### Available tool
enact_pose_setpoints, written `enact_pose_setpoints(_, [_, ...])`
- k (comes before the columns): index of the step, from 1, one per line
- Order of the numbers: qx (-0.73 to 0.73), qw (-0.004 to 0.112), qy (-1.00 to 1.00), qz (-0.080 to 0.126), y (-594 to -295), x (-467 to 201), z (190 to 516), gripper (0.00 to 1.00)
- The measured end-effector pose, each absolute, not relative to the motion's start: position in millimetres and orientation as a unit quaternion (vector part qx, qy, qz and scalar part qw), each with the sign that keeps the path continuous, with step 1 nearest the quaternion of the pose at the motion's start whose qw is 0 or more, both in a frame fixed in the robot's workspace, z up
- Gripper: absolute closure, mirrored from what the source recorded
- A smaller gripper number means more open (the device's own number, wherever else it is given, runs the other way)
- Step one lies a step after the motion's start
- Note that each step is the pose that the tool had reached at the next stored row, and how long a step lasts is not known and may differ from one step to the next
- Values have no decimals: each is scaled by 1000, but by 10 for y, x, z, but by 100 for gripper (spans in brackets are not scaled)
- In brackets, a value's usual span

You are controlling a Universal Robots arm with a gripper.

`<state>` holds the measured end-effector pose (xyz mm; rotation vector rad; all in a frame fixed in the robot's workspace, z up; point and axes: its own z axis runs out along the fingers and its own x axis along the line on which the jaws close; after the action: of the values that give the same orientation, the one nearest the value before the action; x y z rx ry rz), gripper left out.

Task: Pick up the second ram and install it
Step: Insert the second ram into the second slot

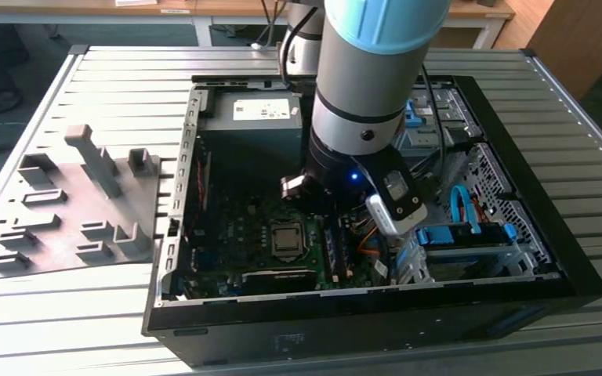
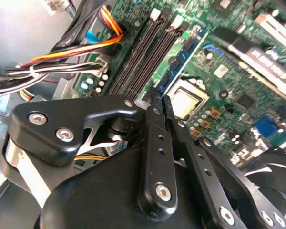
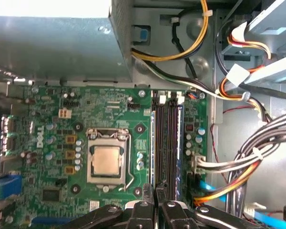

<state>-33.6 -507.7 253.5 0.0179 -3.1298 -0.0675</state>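
Observation:
The second ram [image 2: 186, 55] is a thin dark stick with black chips and a bluish sheen. It stands upright in the memory slot nearest the processor socket [image 3: 106, 160], and from above it shows edge-on [image 3: 153, 148]. My gripper [image 2: 158, 98] is shut, its two black fingers pressed together with nothing visible between them. In both wrist views the fingertips [image 3: 143, 206] sit over the near end of that stick. Whether they touch it I cannot tell. In the exterior view the arm's wrist [image 1: 356, 184] reaches down into the open computer case [image 1: 552, 258] and hides the gripper's fingertips.
Bundled power cables [image 2: 71, 52] run close beside the slots. The grey power supply [image 1: 254, 117] fills the case's far corner. A blue drive bracket [image 1: 469, 235] sits at the exterior view's right. A grey holder tray [image 1: 71, 211] lies outside the case on the slatted table.

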Motion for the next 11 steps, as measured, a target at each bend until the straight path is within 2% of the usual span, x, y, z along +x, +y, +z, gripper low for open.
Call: enact_pose_setpoints(11, [-12,5,-1000,-22,-4990,-336,2436,86])
